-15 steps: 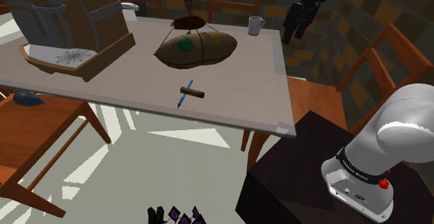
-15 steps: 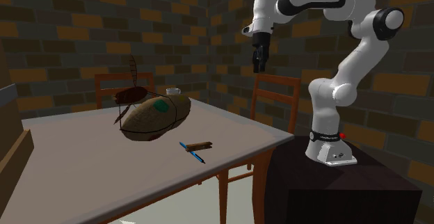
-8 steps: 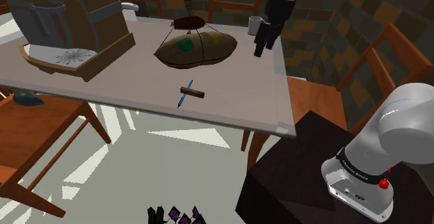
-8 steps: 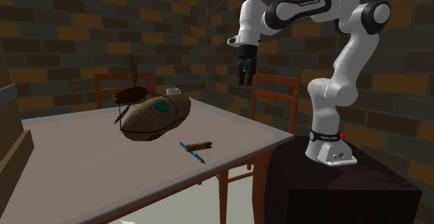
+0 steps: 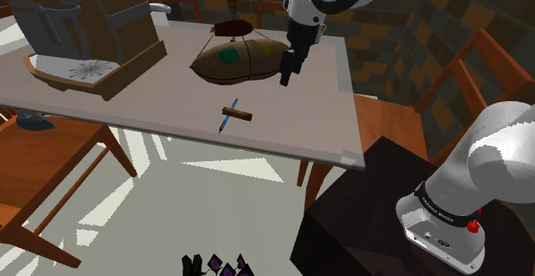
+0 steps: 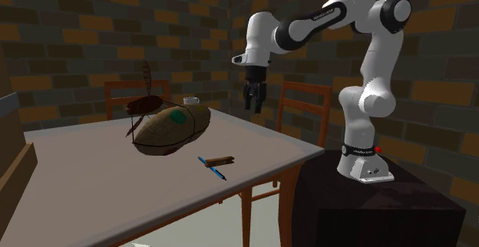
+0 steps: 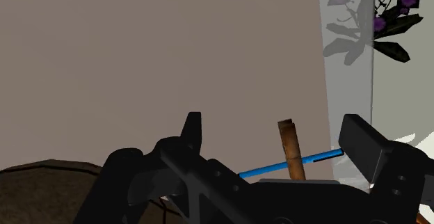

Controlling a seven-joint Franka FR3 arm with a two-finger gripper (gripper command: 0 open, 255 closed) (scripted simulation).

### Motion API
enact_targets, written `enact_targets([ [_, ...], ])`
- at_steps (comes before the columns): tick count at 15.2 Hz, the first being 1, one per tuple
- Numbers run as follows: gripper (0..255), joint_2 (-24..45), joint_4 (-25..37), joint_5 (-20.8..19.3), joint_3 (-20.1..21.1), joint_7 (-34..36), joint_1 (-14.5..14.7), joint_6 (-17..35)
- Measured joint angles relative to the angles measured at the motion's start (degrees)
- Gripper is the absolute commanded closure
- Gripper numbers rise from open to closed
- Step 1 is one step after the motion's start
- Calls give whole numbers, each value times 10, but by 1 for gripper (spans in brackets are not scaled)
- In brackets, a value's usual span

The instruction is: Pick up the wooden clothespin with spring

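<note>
End effector (image 5: 285, 79), fingers spread and empty, hangs above the tabletop (image 5: 154, 103) near a brown sack (image 5: 240, 58), while the clothespin (image 5: 237, 113) lies flat on the tabletop, touching a blue pen (image 5: 225, 122), apart from the sack.

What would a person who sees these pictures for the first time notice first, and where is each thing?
The white arm draws the eye first: it reaches over the grey table, and its black gripper hangs open in the air above it. At the middle of the table lies a big brown lumpy bundle with a green patch. Nearer the front edge, a small brown clothespin lies crossed with a blue pen.
</note>
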Motion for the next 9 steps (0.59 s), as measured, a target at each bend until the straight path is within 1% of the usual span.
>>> enact_targets([
  [3,0,58,24,-5,14,-7,11,39],
  [4,0,84,44,-9,18,-10,14,47],
  [9,0,178,101,-29,36,-19,32,92],
])
